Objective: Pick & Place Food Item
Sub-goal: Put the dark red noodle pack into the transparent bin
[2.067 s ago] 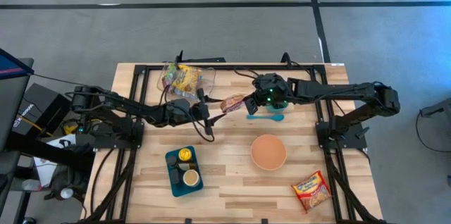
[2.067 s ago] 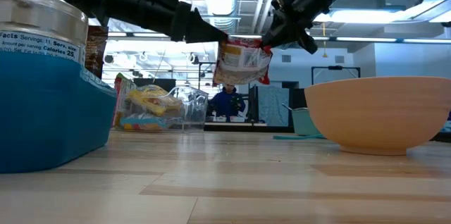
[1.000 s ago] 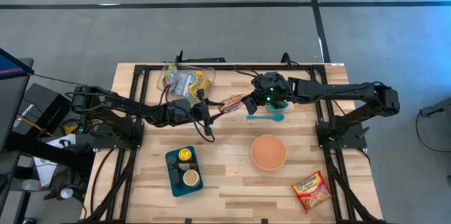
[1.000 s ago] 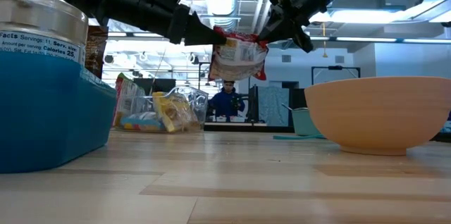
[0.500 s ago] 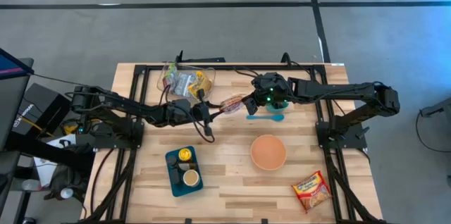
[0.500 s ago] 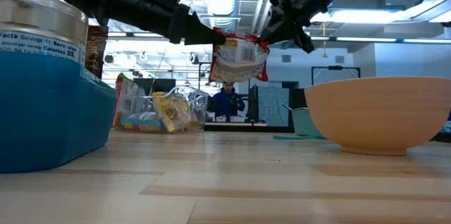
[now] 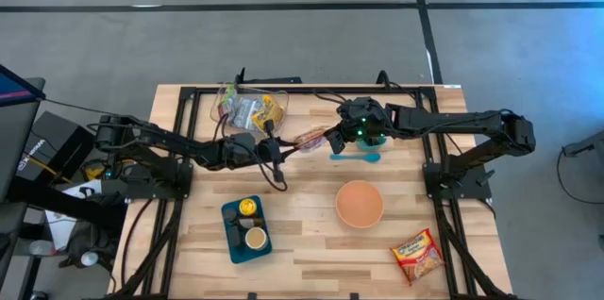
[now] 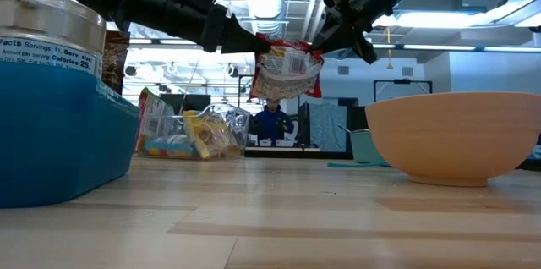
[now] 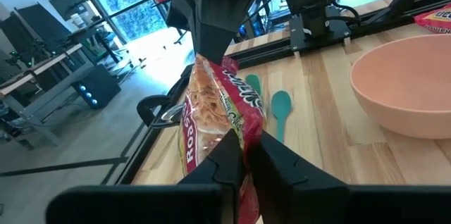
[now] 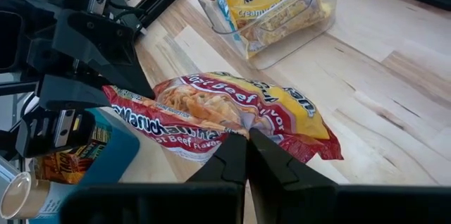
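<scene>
A red and yellow ramen packet (image 7: 310,138) hangs in the air over the table's far middle, spanning between my two grippers. My left gripper (image 7: 286,145) comes from the table's left and is shut on the packet's left end. My right gripper (image 7: 332,136) comes from the right and is shut on its right side. In the low view the packet (image 8: 287,66) sags below both sets of fingertips, well above the wood. A peach bowl (image 7: 360,204) stands on the table nearer the front. My left gripper pinches the packet's end edge (image 9: 236,134) between its two fingers, coming nearly level from the table's left. The packet stretches away from the fingers, clear of the table. My right gripper pinches the packet's edge that faces it (image 10: 243,127), about mid-length, slanting down from the table's right. The packet is lifted clear and lies roughly flat below the fingers.
A clear tub (image 7: 247,107) with more ramen packets stands at the far left. A teal spoon (image 7: 357,158) lies under the right gripper. A blue tray (image 7: 246,229) with cans sits near the front left. Another ramen packet (image 7: 417,254) lies at the front right.
About two seconds ago the packet hung down from my right gripper alone, its lower end free. It has since been drawn flatter, and its left end is now at my left gripper's fingertips. Both arms have kept still over the last second.
</scene>
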Robot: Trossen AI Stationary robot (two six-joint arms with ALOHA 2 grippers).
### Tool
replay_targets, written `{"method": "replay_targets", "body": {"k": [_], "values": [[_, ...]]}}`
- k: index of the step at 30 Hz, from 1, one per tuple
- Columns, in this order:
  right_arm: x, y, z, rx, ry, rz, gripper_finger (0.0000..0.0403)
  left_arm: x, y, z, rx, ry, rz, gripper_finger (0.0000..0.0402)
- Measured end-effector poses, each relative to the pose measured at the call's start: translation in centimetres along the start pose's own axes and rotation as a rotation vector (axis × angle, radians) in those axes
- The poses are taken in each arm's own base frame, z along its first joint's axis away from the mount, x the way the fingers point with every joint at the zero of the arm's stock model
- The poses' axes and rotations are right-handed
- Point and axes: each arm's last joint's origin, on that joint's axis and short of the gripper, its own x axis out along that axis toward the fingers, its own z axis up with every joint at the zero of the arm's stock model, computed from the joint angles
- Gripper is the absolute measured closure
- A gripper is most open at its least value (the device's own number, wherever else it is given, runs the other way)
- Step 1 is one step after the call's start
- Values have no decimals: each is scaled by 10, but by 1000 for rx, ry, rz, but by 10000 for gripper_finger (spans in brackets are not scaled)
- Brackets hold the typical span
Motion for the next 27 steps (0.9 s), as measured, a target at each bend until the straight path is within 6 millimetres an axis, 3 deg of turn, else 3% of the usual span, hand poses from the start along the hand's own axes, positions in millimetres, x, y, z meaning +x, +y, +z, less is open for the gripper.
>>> {"method": "replay_targets", "body": {"k": [15,27], "values": [[-3,-1,-1,-44,10,-7,286,0,1,-1,0,18,45,388],[-26,1,-2,-124,18,-7,260,0,4,0,-3,34,112,389]]}}
